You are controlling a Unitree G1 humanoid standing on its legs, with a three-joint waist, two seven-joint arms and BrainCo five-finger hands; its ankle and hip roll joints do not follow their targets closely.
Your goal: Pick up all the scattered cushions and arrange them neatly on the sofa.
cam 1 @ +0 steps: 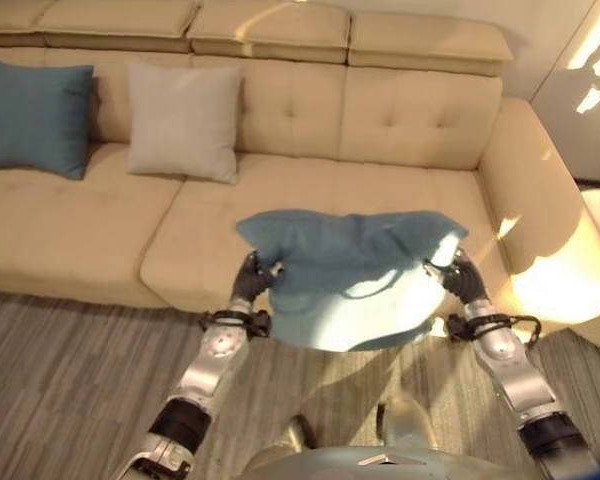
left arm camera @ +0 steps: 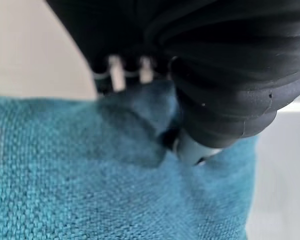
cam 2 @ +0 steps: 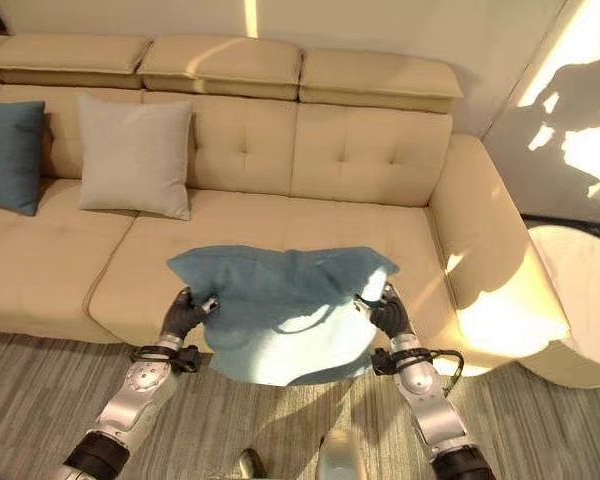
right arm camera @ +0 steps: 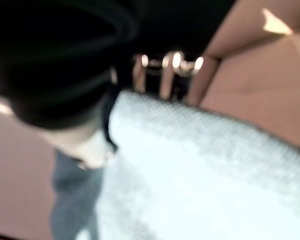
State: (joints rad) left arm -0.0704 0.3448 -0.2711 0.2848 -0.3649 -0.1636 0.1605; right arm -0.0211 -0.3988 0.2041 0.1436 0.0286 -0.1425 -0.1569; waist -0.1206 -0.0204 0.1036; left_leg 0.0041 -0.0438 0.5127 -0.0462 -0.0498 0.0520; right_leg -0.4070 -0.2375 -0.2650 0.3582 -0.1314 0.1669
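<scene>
Gripping the blue cushion (cam 1: 345,275) over the sofa (cam 1: 400,120), both hands' fingers (cam 2: 208,303) pinch it.

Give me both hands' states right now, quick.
Left hand: shut on the blue cushion, gripping its left edge.
Right hand: shut on the same cushion's right edge.

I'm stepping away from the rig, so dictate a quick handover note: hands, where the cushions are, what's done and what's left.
Left hand: shut on the left edge of the blue cushion.
Right hand: shut on its right edge.
The blue cushion is held up between both hands, over the front edge of the sofa, near its right-hand seat.
Done: a teal cushion and a beige cushion stand upright against the backrest at the left, side by side.
Left: set the held cushion against the backrest, probably next to the beige one, then release. Check the floor for any others.
</scene>
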